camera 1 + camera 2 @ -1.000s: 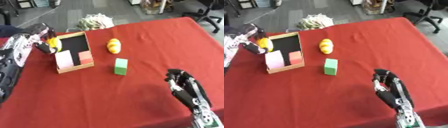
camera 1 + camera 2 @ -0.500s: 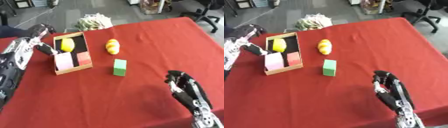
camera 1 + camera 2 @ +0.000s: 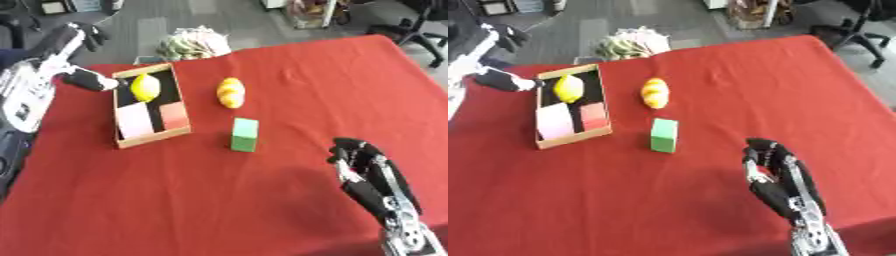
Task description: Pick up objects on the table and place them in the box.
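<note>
Box (image 3: 123, 141) sits on the red counter (image 3: 289, 65) holding a yellow fruit (image 3: 144, 86), a pink block (image 3: 135, 122) and a red block (image 3: 174, 115), while the left hand (image 3: 66, 46) hangs at its far left edge, fingers spread and holding nothing. The release step looks finished. Next comes the orange pastry-like piece (image 3: 229, 92) or the green block (image 3: 244, 134), both just right of the box; the right hand (image 3: 363, 167) hovers open near the lower right corner.

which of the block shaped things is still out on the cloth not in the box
The green block, alone on the red tablecloth right of the wooden box. The pink block and red block lie inside it.
</note>
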`<state>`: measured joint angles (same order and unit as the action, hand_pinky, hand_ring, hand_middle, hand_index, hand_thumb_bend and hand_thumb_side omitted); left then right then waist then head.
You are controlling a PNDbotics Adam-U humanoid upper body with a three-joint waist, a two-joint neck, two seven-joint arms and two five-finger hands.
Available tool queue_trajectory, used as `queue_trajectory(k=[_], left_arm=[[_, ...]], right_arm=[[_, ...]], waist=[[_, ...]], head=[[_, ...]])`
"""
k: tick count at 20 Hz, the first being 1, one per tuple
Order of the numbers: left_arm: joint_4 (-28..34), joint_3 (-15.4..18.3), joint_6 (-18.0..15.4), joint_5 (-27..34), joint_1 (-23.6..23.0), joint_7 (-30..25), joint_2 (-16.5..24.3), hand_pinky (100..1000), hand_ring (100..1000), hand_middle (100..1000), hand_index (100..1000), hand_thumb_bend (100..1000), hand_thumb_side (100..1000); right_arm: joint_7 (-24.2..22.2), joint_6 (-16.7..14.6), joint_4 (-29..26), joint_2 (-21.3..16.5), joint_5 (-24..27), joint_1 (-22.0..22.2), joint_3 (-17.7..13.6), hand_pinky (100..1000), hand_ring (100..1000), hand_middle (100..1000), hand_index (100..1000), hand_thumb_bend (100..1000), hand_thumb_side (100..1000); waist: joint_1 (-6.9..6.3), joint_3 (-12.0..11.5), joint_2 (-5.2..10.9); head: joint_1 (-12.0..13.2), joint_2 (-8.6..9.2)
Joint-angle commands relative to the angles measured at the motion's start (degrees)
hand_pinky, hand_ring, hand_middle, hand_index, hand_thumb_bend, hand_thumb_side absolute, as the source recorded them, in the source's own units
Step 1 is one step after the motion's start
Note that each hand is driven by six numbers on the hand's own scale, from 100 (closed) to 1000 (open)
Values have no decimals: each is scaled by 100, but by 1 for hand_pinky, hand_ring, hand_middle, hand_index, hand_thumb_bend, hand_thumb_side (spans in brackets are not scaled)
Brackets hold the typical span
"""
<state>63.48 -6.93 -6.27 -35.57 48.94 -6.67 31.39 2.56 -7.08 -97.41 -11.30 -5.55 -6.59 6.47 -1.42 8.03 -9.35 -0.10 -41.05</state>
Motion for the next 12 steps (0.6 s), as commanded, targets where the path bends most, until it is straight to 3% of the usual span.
queue_trajectory(k=[1,6,9,12], left_arm=[[1167,8,134,989,-325,59,590,764,644,643,791,620,210],[2935,141,412,2358,-1609,166,827,759,633,627,781,597,217],[3751,238,507,2844,-2419,238,569,757,629,622,778,586,221],[4168,300,568,3061,-2988,272,165,749,620,612,771,581,228]], right_arm=[[7,40,-111,-518,-116,-311,-66,723,613,609,749,100,217],[-166,180,91,-1537,-275,-1212,-37,728,623,620,768,100,124],[-399,252,553,-2053,-335,-1924,75,732,634,632,787,100,100],[-750,264,1268,-2315,-557,-2617,234,739,663,665,815,100,100]], waist=[[-9,-102,235],[23,-378,326],[49,-534,366],[70,-704,395]], head=[[-77,-80],[-263,-176],[-374,-220],[-462,-253]])
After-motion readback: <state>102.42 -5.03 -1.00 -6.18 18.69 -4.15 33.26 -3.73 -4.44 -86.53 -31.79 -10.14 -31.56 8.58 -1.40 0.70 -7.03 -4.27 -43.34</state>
